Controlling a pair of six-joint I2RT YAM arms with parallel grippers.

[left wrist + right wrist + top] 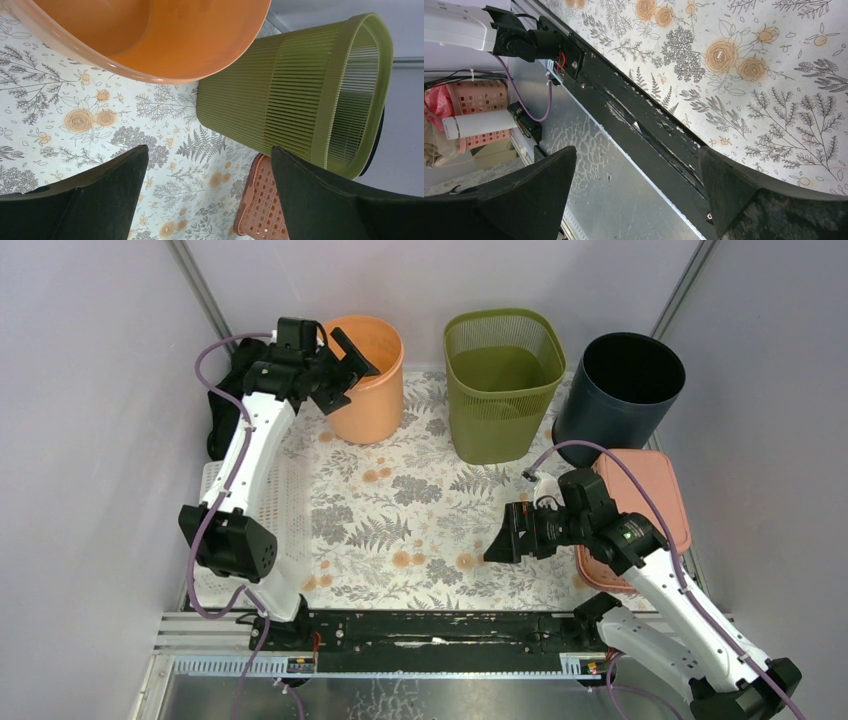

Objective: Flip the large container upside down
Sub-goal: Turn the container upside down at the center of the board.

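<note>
Nothing is flipped yet. The orange bucket (pixel 375 405) stands mouth-up at the far left of the table (pixel 420 500). Our left claw (pixel 353 378) is spread beside its rim; our right claw (pixel 498 536) is spread too.

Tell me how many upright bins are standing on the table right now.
3. The orange bin is at the far left, the green slatted bin at the far centre, and the dark bin at the far right. None appears hidden behind another.
</note>
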